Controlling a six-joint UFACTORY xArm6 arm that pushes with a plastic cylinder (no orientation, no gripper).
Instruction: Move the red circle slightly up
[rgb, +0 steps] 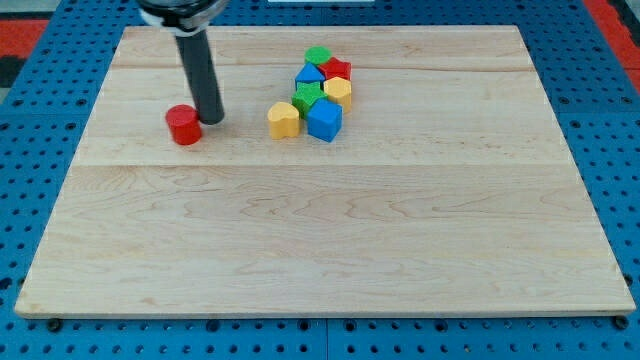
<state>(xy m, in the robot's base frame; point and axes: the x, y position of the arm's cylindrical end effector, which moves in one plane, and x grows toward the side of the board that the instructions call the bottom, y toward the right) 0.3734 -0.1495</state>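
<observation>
1. My tip (212, 120), the lower end of the dark rod end effector, has nothing to spread or pinch; it rests on the worktop, touching or just beside the right edge of the red circle.
2. The red circular block (184, 125) sits on the left part of the pale wooden worktop (320, 250), toward the far side.
3. Risk: pushing from this side would likely slide it left, not up.
4. A cluster of coloured blocks (318, 92) lies well to the right.

light: bright, even | shadows: faint, short | glare: none | focus: sharp throughout
</observation>
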